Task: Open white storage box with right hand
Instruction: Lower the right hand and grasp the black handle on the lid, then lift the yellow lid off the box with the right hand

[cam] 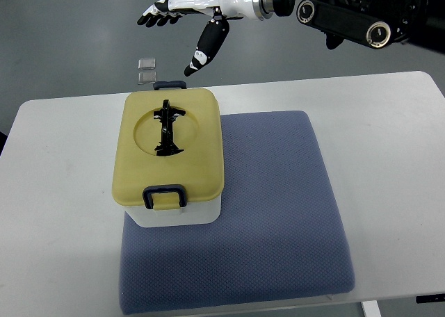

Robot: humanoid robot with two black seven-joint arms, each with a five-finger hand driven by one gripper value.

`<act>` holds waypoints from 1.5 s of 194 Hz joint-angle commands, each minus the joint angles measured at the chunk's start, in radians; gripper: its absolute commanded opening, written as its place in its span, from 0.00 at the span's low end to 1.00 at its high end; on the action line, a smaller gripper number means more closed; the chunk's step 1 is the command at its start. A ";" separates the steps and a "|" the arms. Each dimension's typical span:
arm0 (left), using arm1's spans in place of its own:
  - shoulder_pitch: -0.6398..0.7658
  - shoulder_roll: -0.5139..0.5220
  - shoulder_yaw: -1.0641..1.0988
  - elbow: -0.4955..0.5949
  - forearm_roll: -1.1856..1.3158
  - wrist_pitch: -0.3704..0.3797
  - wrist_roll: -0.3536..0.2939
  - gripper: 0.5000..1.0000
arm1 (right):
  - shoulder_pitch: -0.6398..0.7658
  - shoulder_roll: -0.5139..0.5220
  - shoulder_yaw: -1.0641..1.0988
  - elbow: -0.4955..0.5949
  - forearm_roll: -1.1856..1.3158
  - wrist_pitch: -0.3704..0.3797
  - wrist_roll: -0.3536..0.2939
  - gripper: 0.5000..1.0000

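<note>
**Box not yet touched; opening is entirely ahead**

The right hand [182, 26] is seen at the top of the view, carried in on an arm that enters from the right edge. Its fingers [156, 14] are extended and loosely spread toward the left, and the thumb [204, 49] is angled down toward the table; nothing is held in it. The hand is raised above and beyond the far edge of the box, and no contact with any object is made. The left hand is not shown.

Just below the thumb tip, the far latch [170, 85] of the white storage box [174, 213] is visible, lying flat against the lid's back edge. The box is closed by a yellow lid [198, 157], which is seated squarely on the white body. A black folding handle [167, 128] is laid down in the round recess at the lid's centre. A second dark latch [165, 195] is clipped over the near edge of the lid and appears fastened.

The box is placed on the left part of a blue-grey mat [278, 213], which is spread over a white table [62, 213]. Two small clear squares [147, 69] are noticed on the floor beyond the table.

No part of the task is judged complete: both latches seem engaged and the lid is in place. The hand has yet to be lowered to a latch, the clips released, and the lid lifted away.
</note>
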 commanded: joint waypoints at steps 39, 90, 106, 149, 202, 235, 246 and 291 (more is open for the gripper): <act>0.000 0.000 -0.002 0.008 0.000 0.001 0.000 1.00 | 0.145 0.006 -0.176 0.116 -0.355 -0.168 0.158 0.86; 0.000 0.000 0.000 0.006 0.000 0.000 0.000 1.00 | 0.134 0.020 -0.235 0.122 -0.444 -0.277 0.227 0.86; 0.002 0.000 0.000 0.006 0.000 0.001 0.000 1.00 | 0.128 0.032 -0.235 0.122 -0.440 -0.297 0.227 0.86; 0.000 0.000 0.001 0.008 0.000 0.001 0.000 1.00 | 0.080 0.066 -0.235 0.119 -0.434 -0.335 0.222 0.86; 0.000 0.000 0.001 0.003 0.000 0.001 0.000 1.00 | 0.044 0.097 -0.235 0.110 -0.433 -0.365 0.213 0.80; 0.002 0.000 0.000 0.005 0.000 0.001 0.000 1.00 | 0.025 0.111 -0.236 0.098 -0.434 -0.369 0.213 0.61; 0.000 0.000 0.001 0.005 0.000 0.001 0.000 1.00 | 0.021 0.117 -0.236 0.095 -0.434 -0.369 0.211 0.51; 0.000 0.000 0.001 0.003 0.000 0.001 0.000 1.00 | 0.008 0.131 -0.236 0.088 -0.437 -0.389 0.211 0.00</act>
